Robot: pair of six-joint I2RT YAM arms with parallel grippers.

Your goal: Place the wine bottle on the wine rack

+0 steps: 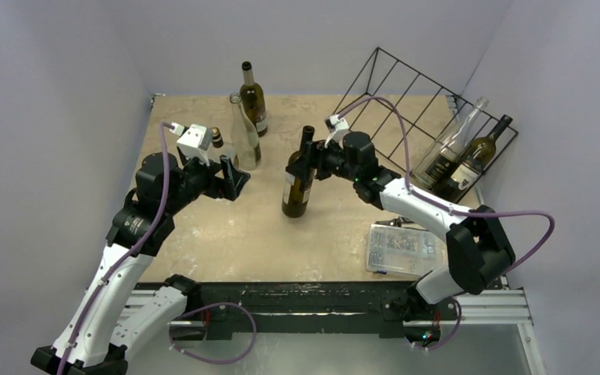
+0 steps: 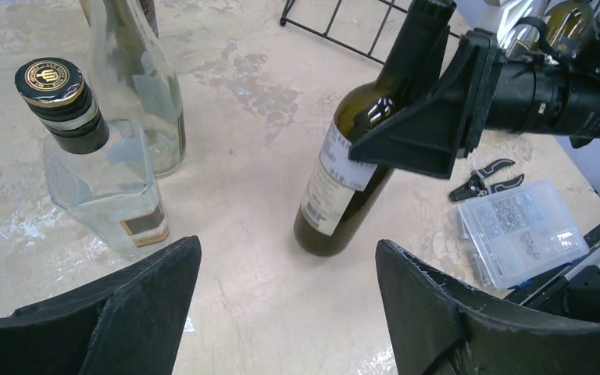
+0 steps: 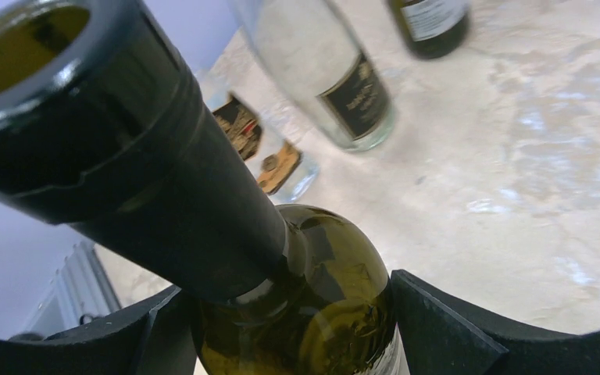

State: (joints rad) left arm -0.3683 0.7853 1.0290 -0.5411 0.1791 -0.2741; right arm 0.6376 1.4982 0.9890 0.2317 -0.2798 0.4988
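Observation:
The dark green wine bottle (image 1: 298,187) is held up over the table's middle, its base just off the surface. My right gripper (image 1: 303,160) is shut on its shoulder; in the right wrist view both fingers press the glass (image 3: 312,297) just below the black-foiled neck. The left wrist view shows the same bottle (image 2: 344,187) with a right finger (image 2: 430,125) across it. My left gripper (image 1: 233,178) hangs open to the bottle's left with bare table between its jaws (image 2: 285,273). The black wire wine rack (image 1: 406,94) stands at the back right, holding a clear bottle (image 1: 457,137) and a dark bottle (image 1: 476,160).
Three more bottles stand at the back left: a squat clear one with a black cap (image 2: 101,187), a tall clear one (image 1: 244,133) and a dark one (image 1: 253,98). A clear parts box (image 1: 402,248) and pliers (image 2: 484,176) lie at the front right.

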